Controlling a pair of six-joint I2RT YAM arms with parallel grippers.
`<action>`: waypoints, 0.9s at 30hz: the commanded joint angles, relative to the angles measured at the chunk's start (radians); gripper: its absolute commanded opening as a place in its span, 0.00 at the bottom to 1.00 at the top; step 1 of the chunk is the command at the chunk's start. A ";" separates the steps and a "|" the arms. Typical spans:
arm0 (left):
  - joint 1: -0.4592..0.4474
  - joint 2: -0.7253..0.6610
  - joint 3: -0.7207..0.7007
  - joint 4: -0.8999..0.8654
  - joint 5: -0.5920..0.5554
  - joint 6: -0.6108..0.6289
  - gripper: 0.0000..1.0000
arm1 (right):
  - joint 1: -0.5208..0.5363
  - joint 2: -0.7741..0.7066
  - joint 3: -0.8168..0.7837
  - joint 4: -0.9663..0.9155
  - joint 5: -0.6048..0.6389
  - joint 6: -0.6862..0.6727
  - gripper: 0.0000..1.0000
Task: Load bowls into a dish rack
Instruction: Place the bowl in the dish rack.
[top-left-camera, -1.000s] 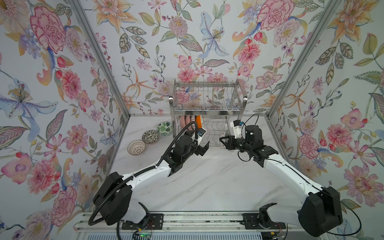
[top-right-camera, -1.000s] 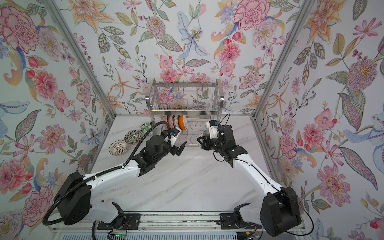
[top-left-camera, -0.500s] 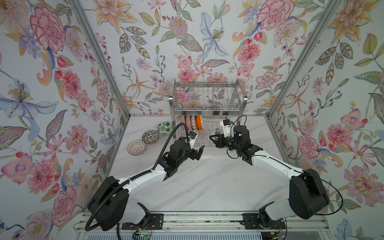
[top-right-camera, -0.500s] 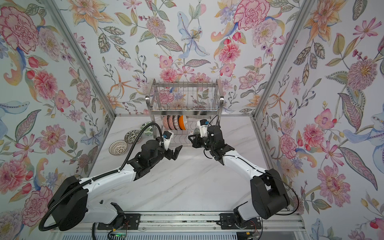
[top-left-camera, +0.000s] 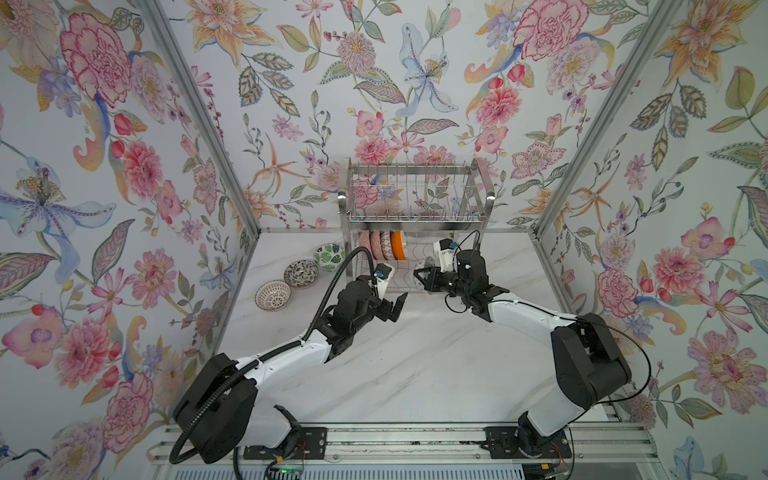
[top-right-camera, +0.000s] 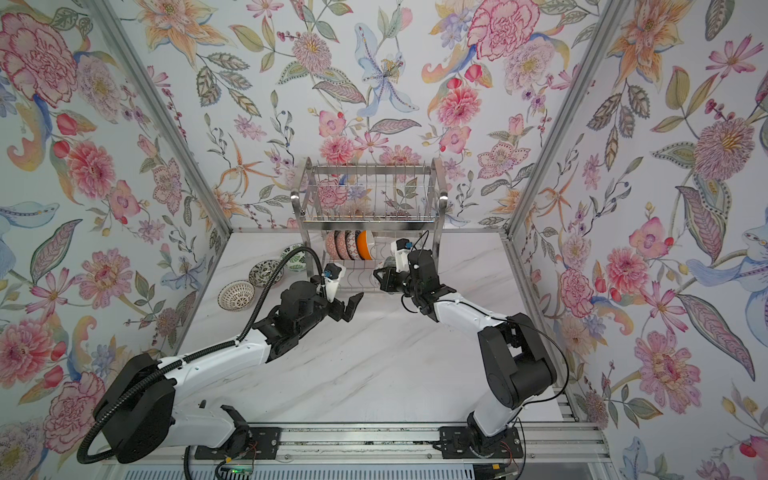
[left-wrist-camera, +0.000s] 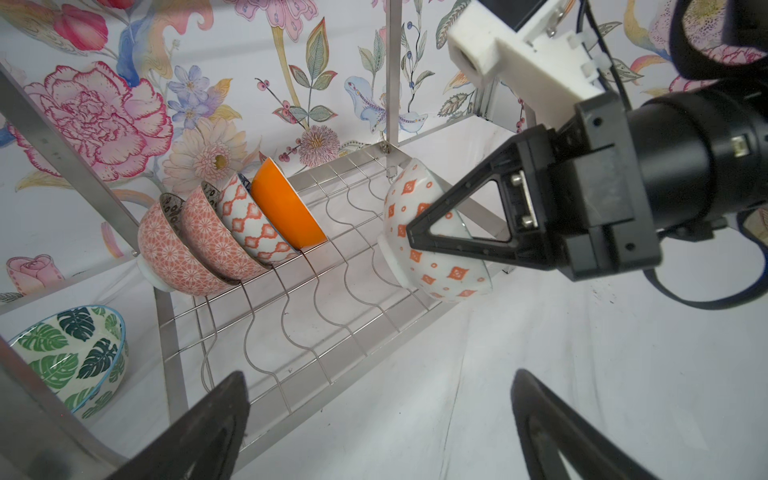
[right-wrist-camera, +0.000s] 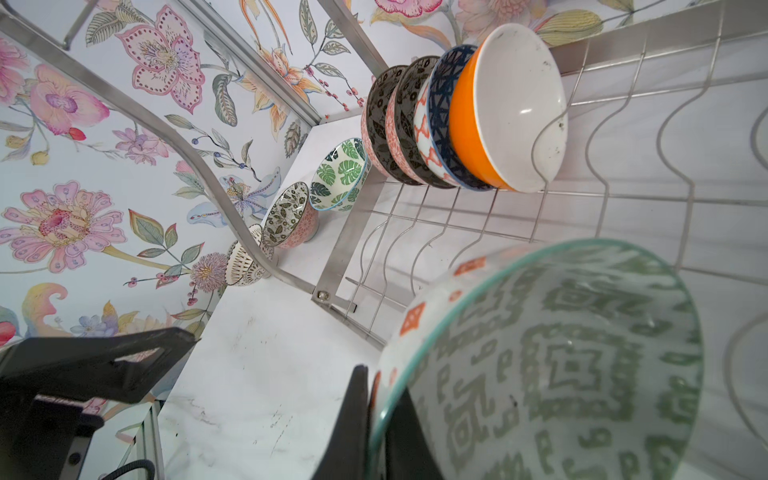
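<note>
My right gripper (top-left-camera: 417, 276) (right-wrist-camera: 376, 399) is shut on the rim of a bowl (left-wrist-camera: 432, 257) (right-wrist-camera: 561, 365) that is white with orange diamonds outside and green-patterned inside. It holds the bowl tipped on its side over the front of the dish rack's (top-left-camera: 415, 168) (top-right-camera: 370, 166) lower wavy wires (left-wrist-camera: 316, 291). Whether it touches them I cannot tell. Several bowls stand on edge at that tier's left end, the orange one (left-wrist-camera: 286, 212) (right-wrist-camera: 515, 108) last. My left gripper (top-left-camera: 395, 305) (left-wrist-camera: 380, 386) is open and empty over the table, just in front of the rack.
Three bowls sit on the table left of the rack: green leaf (top-left-camera: 329, 255) (right-wrist-camera: 340, 174), black-white floral (top-left-camera: 301, 272), and a pale patterned one (top-left-camera: 273, 294). The rack's upright legs and upper tier stand close above the lower tier. Flowered walls enclose three sides.
My right gripper has carried its bowl leftward and in over the rack's lower tier. My left gripper, open, has drawn back from the orange bowl in the rack.
</note>
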 joint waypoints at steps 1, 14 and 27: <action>0.010 -0.005 0.014 -0.007 0.018 0.037 0.99 | -0.010 0.029 0.056 0.102 -0.013 0.025 0.00; 0.026 0.049 0.104 -0.067 0.012 0.119 0.99 | -0.042 0.154 0.163 0.138 -0.022 0.063 0.00; 0.047 0.138 0.168 -0.038 -0.088 0.039 0.99 | -0.068 0.272 0.280 0.185 -0.015 0.154 0.00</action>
